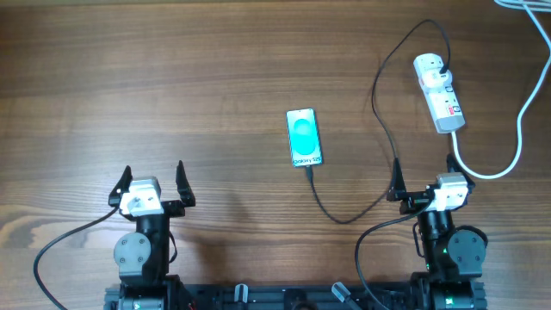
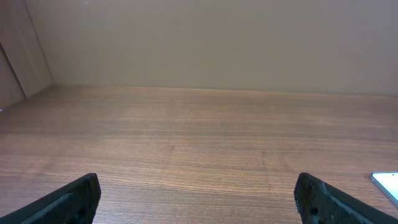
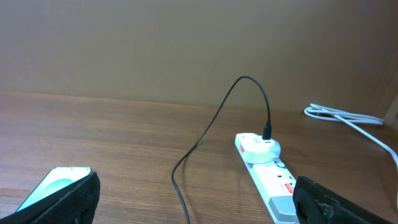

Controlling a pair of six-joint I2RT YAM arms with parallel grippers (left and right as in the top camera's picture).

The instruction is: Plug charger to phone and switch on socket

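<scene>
Table (image 1: pixel 172 69) carries all items. Left gripper (image 1: pixel 153 172), lower left, and right gripper (image 1: pixel 424 168), lower right, both stand spread, holding nothing. Socket (image 1: pixel 439 93) lies upper right. Phone (image 1: pixel 304 138) lies centre frame, screen up. Charger (image 1: pixel 374 95) loops from socket to the phone's lower end; tip appears inserted, though not clearly resolved.

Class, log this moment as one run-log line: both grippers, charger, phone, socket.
left gripper open, empty | right gripper open, empty | charger reaches phone edge | socket untouched

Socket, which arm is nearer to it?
Right. The right arm sits just short of the socket; the left arm is far to its left, beyond the phone.
</scene>
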